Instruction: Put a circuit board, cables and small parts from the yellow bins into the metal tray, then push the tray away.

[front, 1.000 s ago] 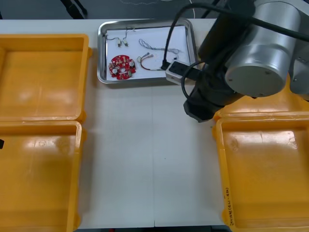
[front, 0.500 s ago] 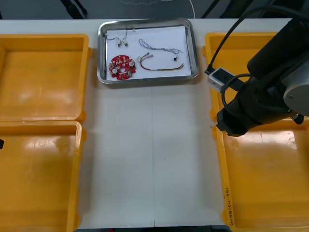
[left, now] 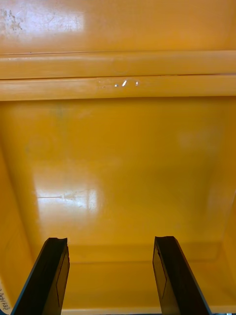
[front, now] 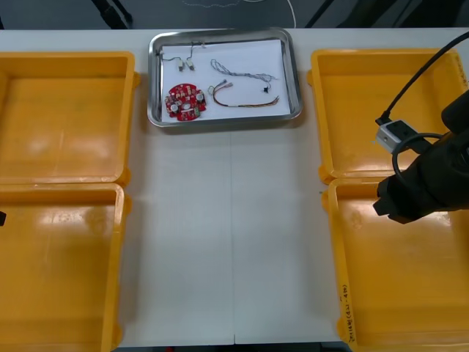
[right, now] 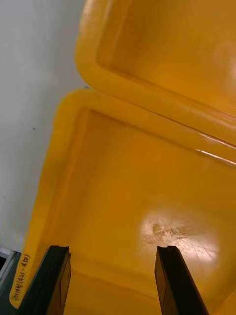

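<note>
While the loaded metal tray (front: 152,81) is sitting well ahead and left of the right pincer (right: 112,251), both pincers are standing wide and empty.
The right pincer is hanging over the near right yellow bin (right: 123,187), and the left pincer (left: 110,241) is idling over the near left yellow bin (left: 118,147). The tray would likely slide easily on the desk (front: 234,242), being stiff and light. Pushing its near rim would spare the fragile circuit board (front: 185,100) and loose cables (front: 245,104).

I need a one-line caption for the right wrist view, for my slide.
Open right pincer above the near right yellow bin, with the far right bin beyond and the light table beside.
</note>
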`<state>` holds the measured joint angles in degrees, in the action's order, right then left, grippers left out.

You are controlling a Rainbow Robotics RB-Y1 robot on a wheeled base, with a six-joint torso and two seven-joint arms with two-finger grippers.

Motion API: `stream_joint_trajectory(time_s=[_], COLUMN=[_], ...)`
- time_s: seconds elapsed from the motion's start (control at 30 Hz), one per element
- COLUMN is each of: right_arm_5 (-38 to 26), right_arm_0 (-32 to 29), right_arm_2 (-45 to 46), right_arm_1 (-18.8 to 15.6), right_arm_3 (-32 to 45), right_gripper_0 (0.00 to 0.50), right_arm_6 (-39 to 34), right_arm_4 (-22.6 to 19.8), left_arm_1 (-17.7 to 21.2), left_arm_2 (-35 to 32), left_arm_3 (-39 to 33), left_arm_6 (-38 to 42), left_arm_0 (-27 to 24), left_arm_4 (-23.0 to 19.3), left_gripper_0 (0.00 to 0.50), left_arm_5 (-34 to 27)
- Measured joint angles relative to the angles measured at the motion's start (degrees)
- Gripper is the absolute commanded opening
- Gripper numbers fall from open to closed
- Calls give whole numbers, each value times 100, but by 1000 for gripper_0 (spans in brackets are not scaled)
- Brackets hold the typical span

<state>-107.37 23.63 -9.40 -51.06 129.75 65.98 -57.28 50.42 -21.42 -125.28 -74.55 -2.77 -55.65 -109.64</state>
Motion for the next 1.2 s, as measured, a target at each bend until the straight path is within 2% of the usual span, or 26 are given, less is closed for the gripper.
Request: stream_joint_trajectory(time_s=[0.3, 0.53, 1.2], right_arm_5=[-232, -234, -235], right_arm_0=[-519, -815, -1344], right_arm_2=[564, 795, 1552], right_arm_1=[594, 927, 1674], right_arm_3=[63, 64, 62], right_gripper_0=[500, 500, 500], right_arm_6=[0, 0, 0], right_arm_4=[773, 1176, 1703], left_arm_1=[0, 0, 0], left_arm_2=[0, 0, 0], left_arm_3=[-1, -1, -1], left_arm_6=[0, 0, 0], left_arm_0=[0, 0, 0], left_arm_4=[0, 0, 0], left_gripper_0=[500, 500, 500], left_arm_5=[0, 0, 0])
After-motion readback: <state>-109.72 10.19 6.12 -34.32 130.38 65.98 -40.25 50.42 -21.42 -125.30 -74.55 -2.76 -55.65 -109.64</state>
